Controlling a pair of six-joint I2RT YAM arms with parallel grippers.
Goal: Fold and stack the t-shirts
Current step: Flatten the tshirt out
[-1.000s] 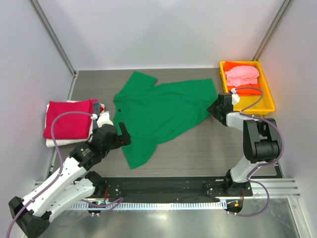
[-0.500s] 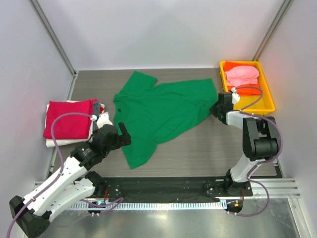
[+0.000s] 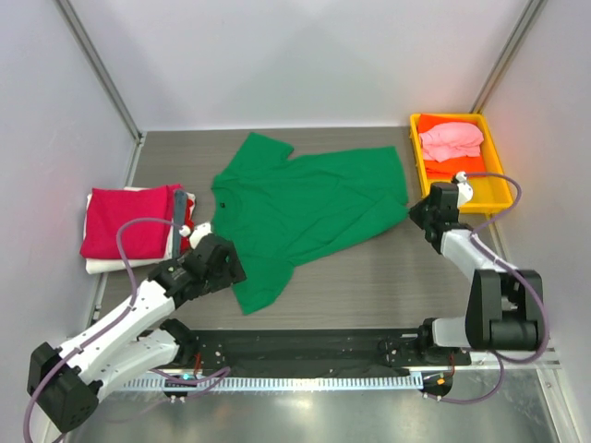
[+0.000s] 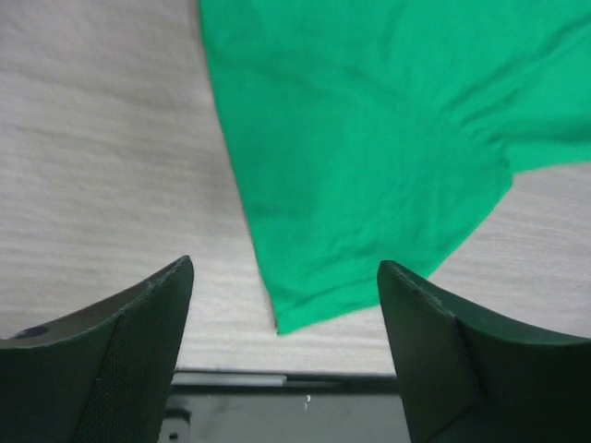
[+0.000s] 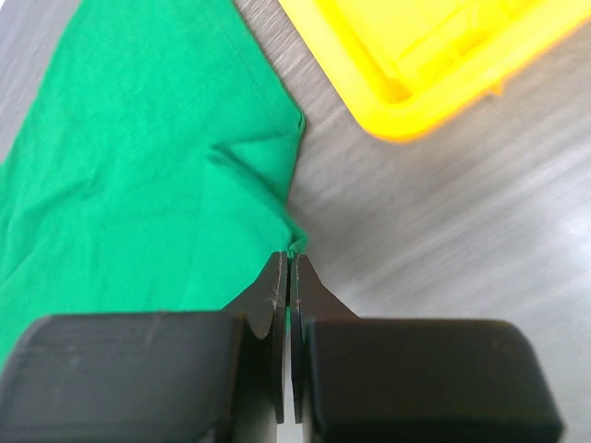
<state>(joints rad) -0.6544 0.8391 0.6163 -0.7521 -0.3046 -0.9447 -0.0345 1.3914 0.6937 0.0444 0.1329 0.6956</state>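
The right jaws were closed on a thin pinch of the green shirt [image 3: 305,212] at its hem corner, the rest spread flat on the desk [image 3: 369,277] ahead and to their left. The left jaws stood open above a sleeve [image 4: 369,231], its end between them. So slight a bite could well slip free under any pull.

I see the green t-shirt [image 3: 305,208] spread flat mid-table. My left gripper [image 3: 231,266] sits at its near sleeve, and my right gripper [image 3: 416,214] meets its right hem corner. A folded crimson t-shirt [image 3: 129,221] tops the left stack. A pink t-shirt [image 3: 451,140] lies in the yellow tray [image 3: 489,194].
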